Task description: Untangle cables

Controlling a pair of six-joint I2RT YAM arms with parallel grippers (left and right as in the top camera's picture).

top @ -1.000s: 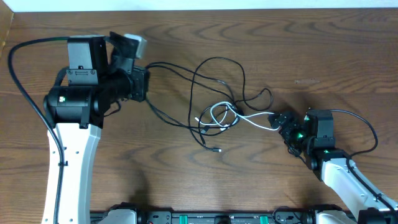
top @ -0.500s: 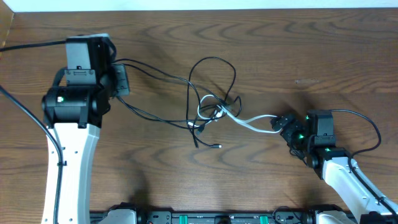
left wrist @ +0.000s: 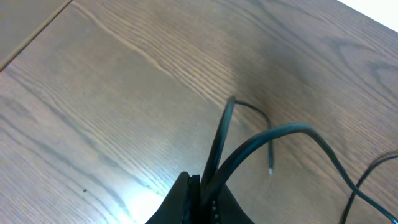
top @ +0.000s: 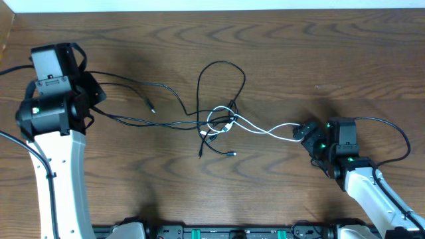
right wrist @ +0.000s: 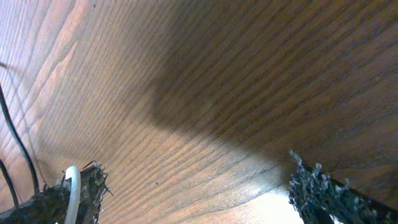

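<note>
Black cables (top: pixel 222 64) and a white cable (top: pixel 265 131) are knotted together at the table's centre (top: pixel 219 124). My left gripper (top: pixel 89 99) sits at the far left, shut on two black cable strands (left wrist: pixel 249 148) that rise from between its jaws (left wrist: pixel 208 190). One strand ends in a loose plug short of the knot; the other runs in a slack curve to the knot. The white cable stretches right to my right gripper (top: pixel 304 133). In the right wrist view that gripper (right wrist: pixel 193 199) stands wide open, with the white cable (right wrist: pixel 71 186) lying against its left finger (right wrist: pixel 56 202) and nothing between the fingers.
A loose black plug end (top: pixel 151 106) lies left of the knot and another (top: pixel 232 155) just below it. The wooden table's (top: pixel 279 53) far edge runs along the top of the overhead view. Thick robot wires (top: pixel 392 133) loop beside each arm.
My left arm has swung well to the left with the black cables in its grip. This dragged the knot leftward and drew the white cable out straighter. The right arm has stayed put.
</note>
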